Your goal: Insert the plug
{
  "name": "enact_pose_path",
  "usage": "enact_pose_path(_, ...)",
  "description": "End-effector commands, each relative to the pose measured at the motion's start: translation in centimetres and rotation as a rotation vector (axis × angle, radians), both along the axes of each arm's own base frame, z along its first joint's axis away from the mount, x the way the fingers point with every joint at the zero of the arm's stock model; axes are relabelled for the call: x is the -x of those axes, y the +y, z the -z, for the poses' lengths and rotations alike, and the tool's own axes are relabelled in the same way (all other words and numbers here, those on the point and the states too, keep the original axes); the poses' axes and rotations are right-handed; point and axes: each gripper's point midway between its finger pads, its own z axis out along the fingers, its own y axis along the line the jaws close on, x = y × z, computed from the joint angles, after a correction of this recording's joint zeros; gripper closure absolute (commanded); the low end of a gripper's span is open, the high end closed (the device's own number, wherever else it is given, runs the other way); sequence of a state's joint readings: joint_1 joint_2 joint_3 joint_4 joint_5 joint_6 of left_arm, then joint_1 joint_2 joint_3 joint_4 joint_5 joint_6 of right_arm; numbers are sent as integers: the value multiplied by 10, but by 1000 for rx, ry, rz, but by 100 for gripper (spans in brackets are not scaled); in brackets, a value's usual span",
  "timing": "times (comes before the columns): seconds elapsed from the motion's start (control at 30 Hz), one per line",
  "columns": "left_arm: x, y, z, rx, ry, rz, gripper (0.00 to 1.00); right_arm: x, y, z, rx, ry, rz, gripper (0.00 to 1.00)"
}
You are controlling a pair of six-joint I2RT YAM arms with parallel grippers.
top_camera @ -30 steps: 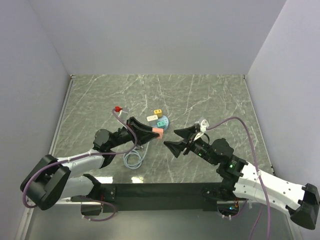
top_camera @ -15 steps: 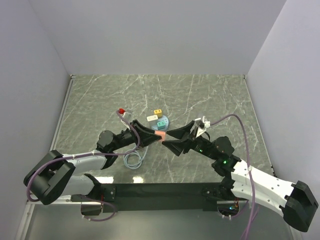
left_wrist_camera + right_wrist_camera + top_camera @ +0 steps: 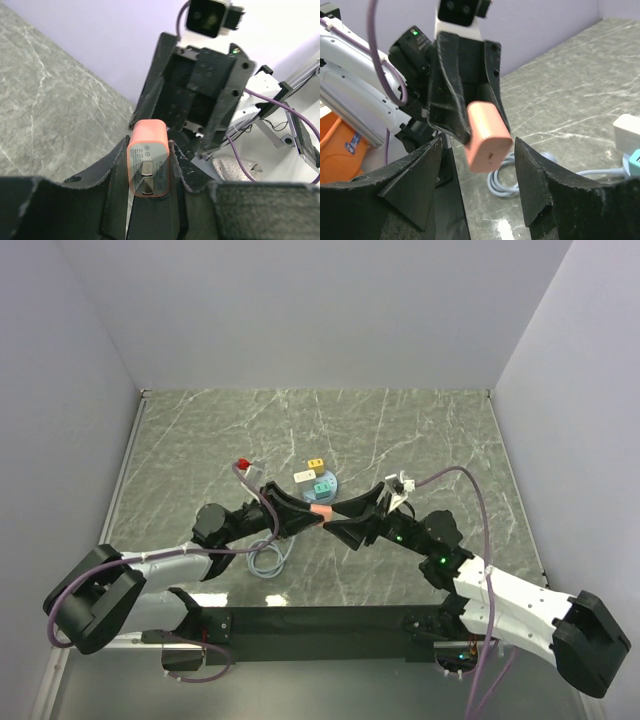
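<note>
The left claw (image 3: 300,512) is clenched on the pink charger plug (image 3: 147,162), held in the air above the table (image 3: 420,430). The right claw (image 3: 477,145) stands released, straddling it, apparently without touching. Centre the plug in that gap and close squarely on its flat sides.

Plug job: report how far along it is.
Done: pink charger lifted, clamped in the left gripper. In hand: the right gripper straddles it, open, not touching. Left: insertion; its ports are empty and the cable lies coiled on the table.
</note>
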State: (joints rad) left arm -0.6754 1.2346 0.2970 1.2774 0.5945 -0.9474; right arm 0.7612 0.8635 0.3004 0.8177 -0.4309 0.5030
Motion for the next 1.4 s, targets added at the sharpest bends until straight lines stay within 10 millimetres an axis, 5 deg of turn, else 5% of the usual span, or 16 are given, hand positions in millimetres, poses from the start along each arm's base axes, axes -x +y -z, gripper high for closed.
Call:
enact_pose_path(0.0,36,29,-92,305,-374,-3,99,6,1,-6,-46,-25,-46,34)
enact_pose_path(0.53,45,30,-94,318,-396,24,99,20,6,-26,-147,-111,-168,54)
enact_pose_path(1.03,52,22,-90,322,-384,85,99,17,8,-31,-175,-121,-174,52)
enact_pose_path(1.13,53,22,-90,325,-386,88,99,18,7,-32,-173,-133,-169,60)
enact_pose_path(1.33,50,17,-84,299,-374,91,99,17,1,-34,-181,-154,-136,100)
enact_pose_path(1.37,46,14,-78,276,-349,84,98,18,0,-35,-182,-157,-132,100)
